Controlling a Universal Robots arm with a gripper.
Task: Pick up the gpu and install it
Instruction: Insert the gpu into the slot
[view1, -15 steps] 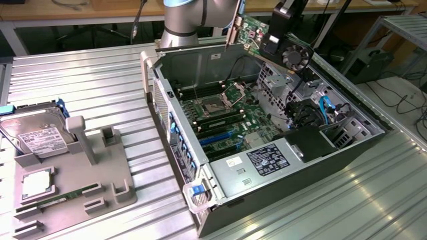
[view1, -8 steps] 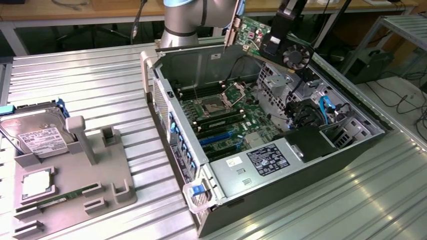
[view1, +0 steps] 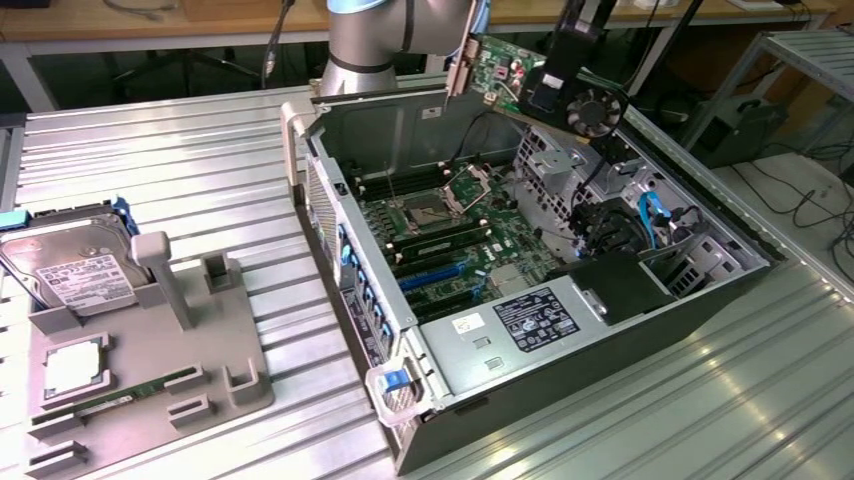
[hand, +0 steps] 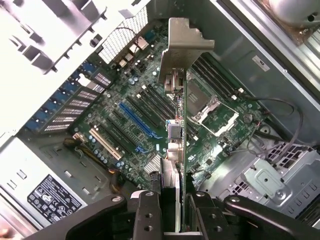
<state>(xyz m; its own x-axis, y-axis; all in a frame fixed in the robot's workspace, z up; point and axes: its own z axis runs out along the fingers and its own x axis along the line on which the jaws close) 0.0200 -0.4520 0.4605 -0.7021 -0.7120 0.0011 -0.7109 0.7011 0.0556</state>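
The gpu (view1: 514, 80), a green card with a black fan and a silver bracket at one end, hangs in the air above the far end of the open computer case (view1: 534, 400). My gripper (view1: 561, 75) is shut on it near the fan. In the wrist view the gpu (hand: 180, 100) stands edge-on between my gripper's (hand: 172, 210) fingers, its silver bracket pointing away from the camera. Below it lies the motherboard (hand: 145, 125) with a blue slot (hand: 137, 122) and black slots beside it.
A grey parts holder (view1: 147, 360) at the exterior view's left carries a silver hard drive (view1: 74, 270), a CPU and a RAM stick. The case holds a power supply (view1: 534, 320), drive cages and blue cables. A ribbed metal table (view1: 174, 160) surrounds everything.
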